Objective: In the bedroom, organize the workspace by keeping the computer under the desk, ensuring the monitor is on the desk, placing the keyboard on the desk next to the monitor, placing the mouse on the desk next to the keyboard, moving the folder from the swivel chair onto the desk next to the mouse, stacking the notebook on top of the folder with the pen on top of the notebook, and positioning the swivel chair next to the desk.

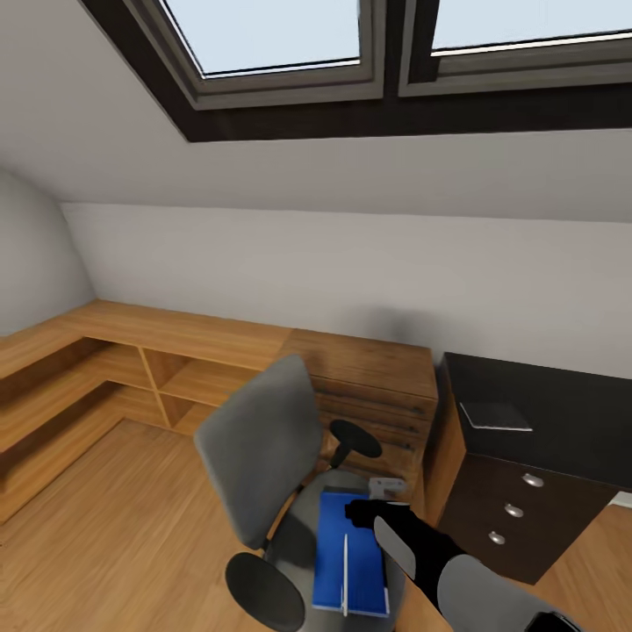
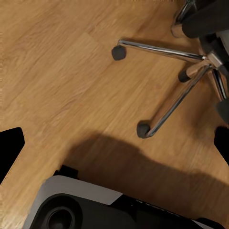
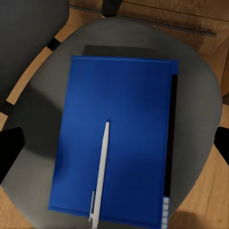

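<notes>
The robot's right arm (image 1: 456,570) is built of rounded segments: a pale grey shell nearest the camera, then a glossy black link carrying a light grey oval panel. It narrows into a black right end effector (image 1: 373,512) with blunt, blocky fingers. In each wrist view, dark fingertips (image 3: 9,150) show as plain black wedges at opposite edges of the frame. The base (image 2: 81,205) is light grey over black (with a round, dark recessed socket set into it).

Head high, oblique; right wrist close above folder (image 3: 117,138).
</notes>
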Motion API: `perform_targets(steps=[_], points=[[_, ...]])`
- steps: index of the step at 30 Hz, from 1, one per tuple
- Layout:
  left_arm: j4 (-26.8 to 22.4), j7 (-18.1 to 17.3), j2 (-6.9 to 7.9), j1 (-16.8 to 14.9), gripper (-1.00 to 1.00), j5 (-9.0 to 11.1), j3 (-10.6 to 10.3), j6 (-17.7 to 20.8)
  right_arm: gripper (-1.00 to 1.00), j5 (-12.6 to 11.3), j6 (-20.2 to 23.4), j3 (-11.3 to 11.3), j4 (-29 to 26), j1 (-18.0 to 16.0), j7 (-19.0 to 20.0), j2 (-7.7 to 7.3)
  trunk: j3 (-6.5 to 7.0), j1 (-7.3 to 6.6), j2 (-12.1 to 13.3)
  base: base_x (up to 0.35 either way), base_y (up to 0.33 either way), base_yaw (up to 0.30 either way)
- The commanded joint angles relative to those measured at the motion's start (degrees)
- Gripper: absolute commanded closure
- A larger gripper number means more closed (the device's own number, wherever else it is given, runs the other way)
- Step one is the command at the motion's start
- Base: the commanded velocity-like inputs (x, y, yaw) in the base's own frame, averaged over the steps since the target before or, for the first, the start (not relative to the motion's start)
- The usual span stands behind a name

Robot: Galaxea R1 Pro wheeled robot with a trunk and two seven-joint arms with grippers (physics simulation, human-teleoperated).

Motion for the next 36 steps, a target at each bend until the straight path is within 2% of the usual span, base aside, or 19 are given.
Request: perform_targets(steps=[1, 10, 15, 20, 27, 30, 36], points=[[-0.02, -0.14, 0.06, -0.01, -1.00, 0.61, -0.38, -0.17, -1.00, -0.48, 0.17, 0.48, -0.09, -0.07, -0.50, -0.04, -0.08, 0.02, -0.08, 0.002, 0.186, 0.000], [-0.12, -0.17, 0.06, -0.01, -1.00, 0.56, -0.38, -0.32, -1.00, -0.49, 0.37, 0.47, 0.08, -0.07, -0.66, 0.30, -0.08, 0.02, -0.08, 0.001, 0.115, 0.000], [-0.34, -0.26, 0.11, -0.01, -1.00, 0.55, -0.38, -2.04, -1.00, -0.76, 0.63, 0.37, 0.21, -0.07, -0.85, 0.51, -0.08, 0.02, -0.08, 0.000, 0.021, 0.000], [-0.42, -0.30, 0.12, -0.01, -1.00, 0.60, -0.32, -3.92, -1.00, -2.98, 1.93, 0.31, 1.14, -0.07, -0.89, 0.62, -0.08, 0.02, -0.08, 0.000, 0.007, 0.000], [-0.51, -0.17, 0.13, -0.01, -1.00, 0.63, -0.27, -4.72, -1.00, -7.08, 6.21, 0.16, 2.52, -0.07, -0.74, 0.66, -0.08, 0.02, -0.08, 0.000, 0.002, 0.000], [-0.53, -0.05, 0.14, -0.01, -1.00, 0.63, -0.23, -4.85, -1.00, -8.16, 7.31, 0.14, 2.75, -0.07, -0.78, 0.67, -0.62, 0.68, -1.28, 0.000, 0.000, 0.000], [-0.55, 0.01, 0.14, -0.01, -1.00, 0.63, -0.21, -4.91, -1.00, -8.71, 7.84, 0.13, 2.86, -0.07, -0.73, 0.67, -1.70, 2.00, -3.69, 0.000, 0.000, 0.000]])
